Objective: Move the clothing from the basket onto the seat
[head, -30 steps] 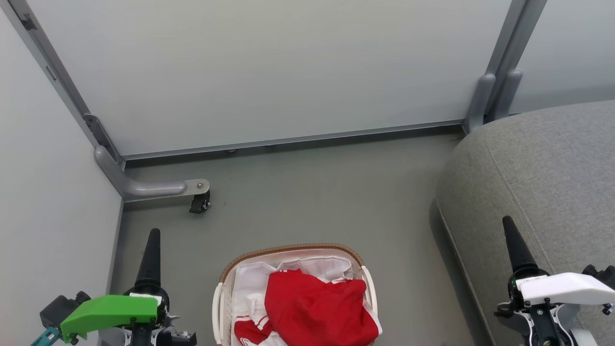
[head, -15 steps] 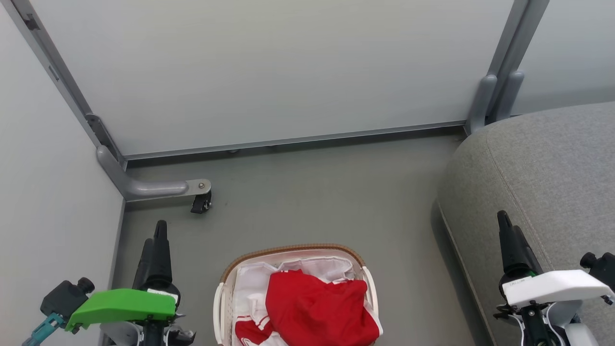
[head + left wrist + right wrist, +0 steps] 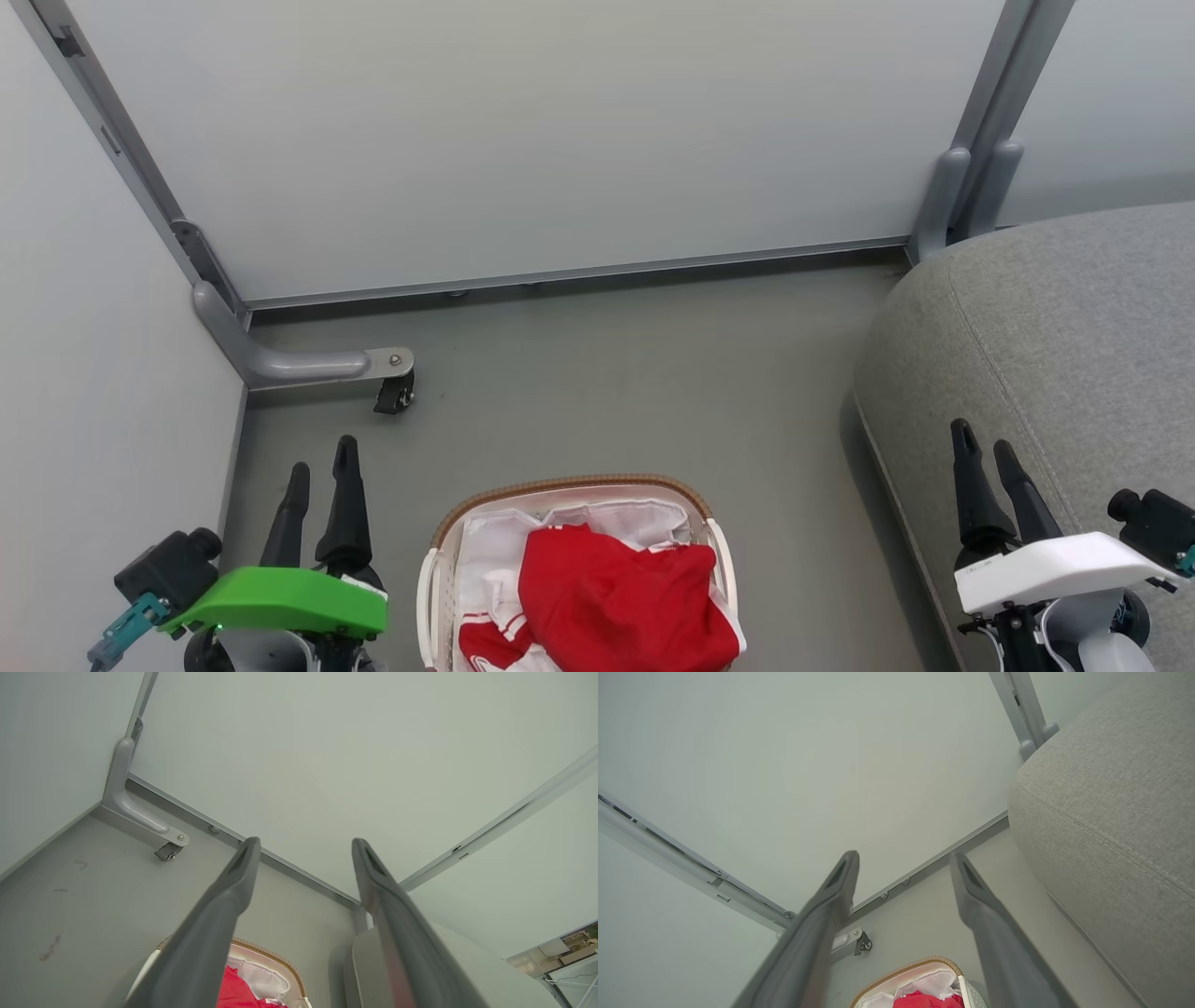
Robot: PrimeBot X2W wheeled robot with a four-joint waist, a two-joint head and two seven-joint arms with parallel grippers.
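Clothing (image 3: 621,602) is left in the basket (image 3: 569,485), none placed on the seat (image 3: 1055,327) beside it; left end effector (image 3: 322,455) and right end effector (image 3: 980,436) are held open, empty.

Test booth staged as home, wheeled partition panels (image 3: 523,140), grey floor (image 3: 635,373), upholstered seat (image 3: 1074,336)

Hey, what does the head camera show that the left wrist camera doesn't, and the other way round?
Head view: the right gripper, open, and the green cover behind the left gripper. Left wrist view: reddish floor marks and a bright opening at lower right. Both: the left gripper's open fingers, the basket, the red clothing in it, the grey seat and the caster.
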